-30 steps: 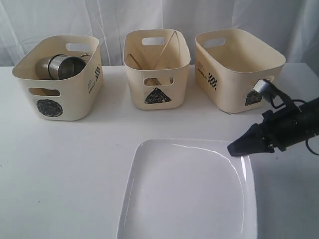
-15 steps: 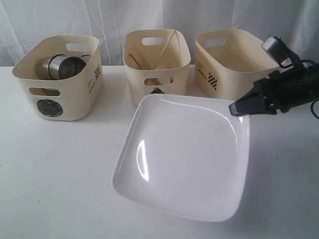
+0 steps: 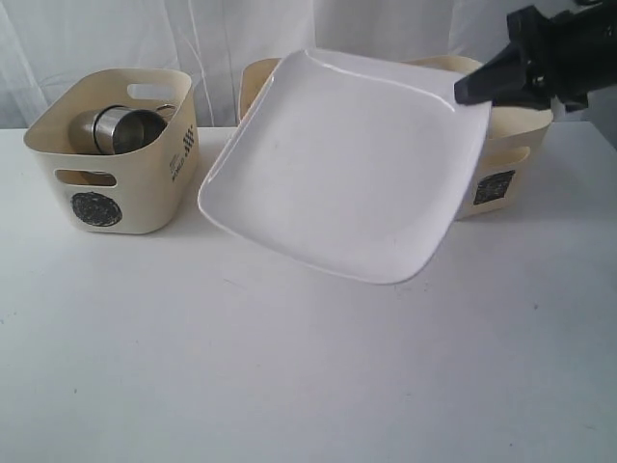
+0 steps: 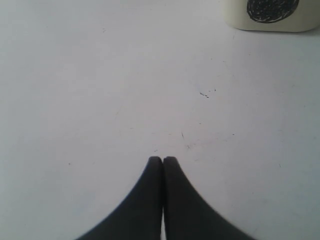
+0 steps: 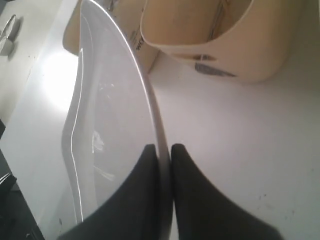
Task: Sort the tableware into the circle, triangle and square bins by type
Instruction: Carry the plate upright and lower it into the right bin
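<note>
The large white square plate [image 3: 347, 164] hangs tilted in the air, in front of the triangle bin [image 3: 253, 85] and the square bin [image 3: 501, 164], hiding most of both. My right gripper [image 3: 463, 95] is shut on the plate's upper right rim [image 5: 150, 110]. In the right wrist view the right gripper [image 5: 165, 148] has one finger on each face of that rim. A steel mug [image 3: 120, 128] lies inside the circle bin [image 3: 116, 183] at the left. My left gripper [image 4: 162, 160] is shut with nothing in it, well above the bare white table [image 4: 125, 90].
In the left wrist view a corner of the circle bin [image 4: 272, 15] with its black round mark shows. The right wrist view shows a cream bin [image 5: 235, 40] beyond the plate. White curtains hang behind the bins.
The right gripper has lifted the plate off the table, tipping it from flat to steeply tilted and carrying it up and back toward the bins. The left gripper has not moved.
</note>
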